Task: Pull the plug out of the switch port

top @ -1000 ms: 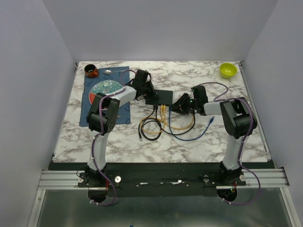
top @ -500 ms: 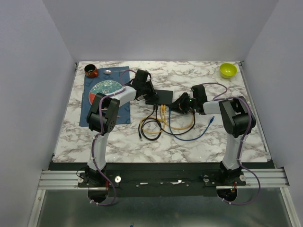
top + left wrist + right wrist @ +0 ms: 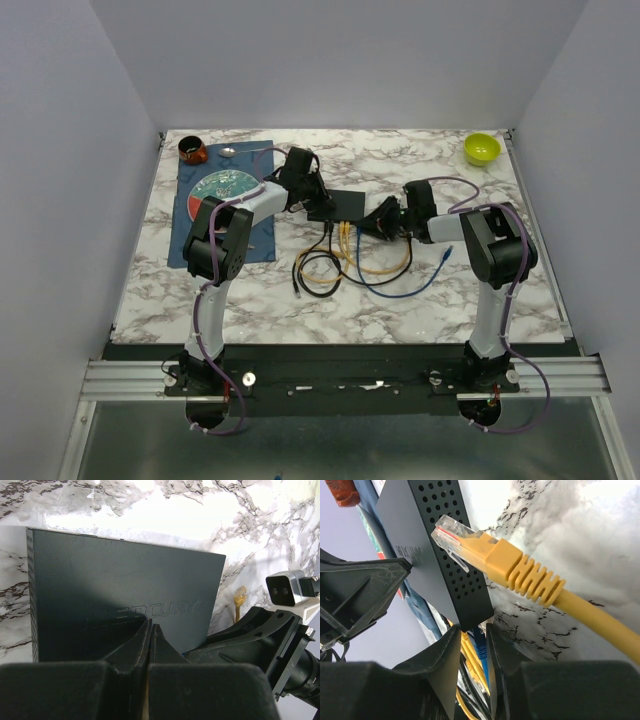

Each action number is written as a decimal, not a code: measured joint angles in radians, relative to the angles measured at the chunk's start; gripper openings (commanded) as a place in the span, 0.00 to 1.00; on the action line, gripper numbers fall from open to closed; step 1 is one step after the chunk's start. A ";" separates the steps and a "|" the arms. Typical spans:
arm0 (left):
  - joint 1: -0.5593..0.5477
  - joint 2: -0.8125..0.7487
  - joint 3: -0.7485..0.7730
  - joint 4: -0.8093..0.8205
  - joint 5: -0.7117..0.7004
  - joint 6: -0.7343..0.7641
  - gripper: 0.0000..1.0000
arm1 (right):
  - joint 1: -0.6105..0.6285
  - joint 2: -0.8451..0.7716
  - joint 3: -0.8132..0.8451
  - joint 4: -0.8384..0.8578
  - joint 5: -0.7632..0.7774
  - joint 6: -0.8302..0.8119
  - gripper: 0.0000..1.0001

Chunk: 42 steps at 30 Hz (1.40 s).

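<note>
The marble table [image 3: 500, 290] carries the switch [image 3: 345, 204] just toward 12 o'clock from its centre. It is a thin matte-black box with faint raised lettering on top and round vent holes down its side. Cables leave its 6 o'clock edge. The left gripper [image 3: 150, 627], at the switch's 9 o'clock, has its fingers pressed together over the lid, holding nothing. The right gripper [image 3: 474, 629], at 4 o'clock, stands narrowly parted astride the blue plug [image 3: 478, 644]; whether it pinches the plug I cannot tell. A loose yellow plug [image 3: 470, 542] lies beside the vents.
</note>
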 measured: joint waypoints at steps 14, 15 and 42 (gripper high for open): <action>0.000 0.000 0.000 0.000 0.000 0.000 0.04 | -0.008 0.000 -0.035 0.066 -0.005 0.035 0.41; 0.000 0.000 0.000 0.000 0.000 0.000 0.04 | -0.009 0.000 -0.042 0.080 -0.007 0.043 0.41; 0.000 0.000 -0.001 0.001 0.005 -0.004 0.04 | -0.035 0.015 -0.100 0.201 -0.026 0.158 0.36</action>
